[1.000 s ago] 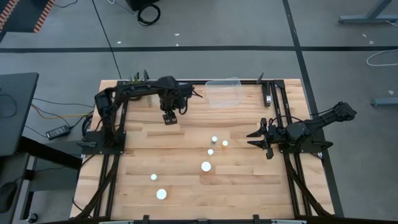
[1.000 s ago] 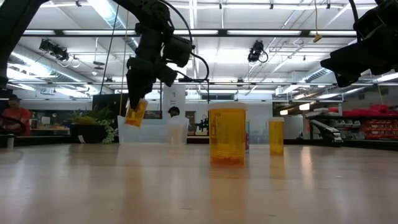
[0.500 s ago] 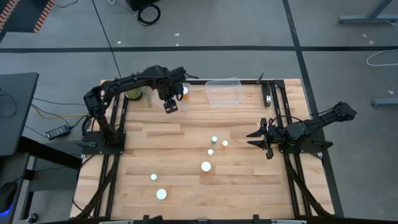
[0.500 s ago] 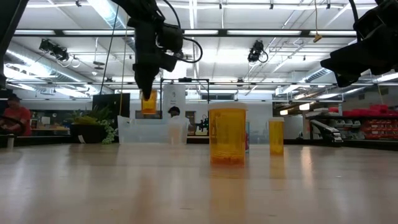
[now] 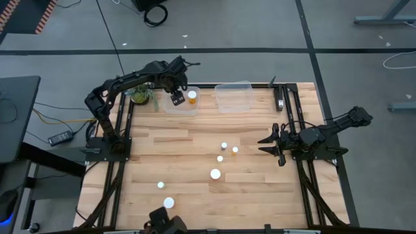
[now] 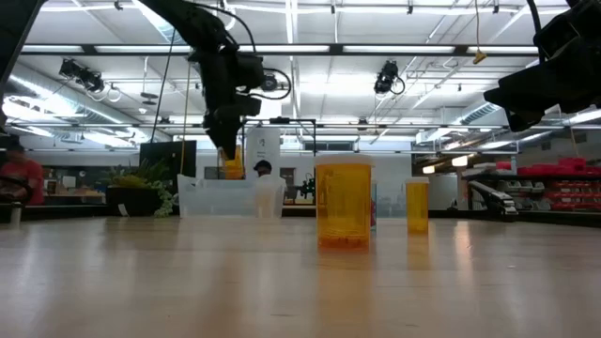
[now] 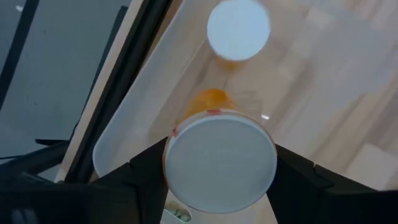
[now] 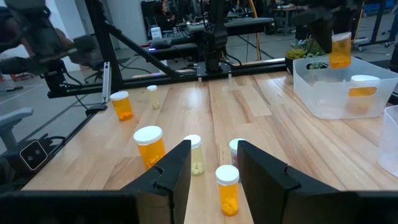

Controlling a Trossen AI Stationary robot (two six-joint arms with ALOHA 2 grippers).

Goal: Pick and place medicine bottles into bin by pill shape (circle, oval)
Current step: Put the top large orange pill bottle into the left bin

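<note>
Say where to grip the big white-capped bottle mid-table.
Probably around its round sides at the cap, coming straight down: the big white-capped bottle stands upright, cap up, clear of the smaller bottles nearby.

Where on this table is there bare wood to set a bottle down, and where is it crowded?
Bare wood lies between the left bin and the bottle cluster, and along the left side above the two front bottles. The table's middle is crowded with bottles, right in front of the waiting right gripper. The left gripper holds a bottle over the left bin.
</note>
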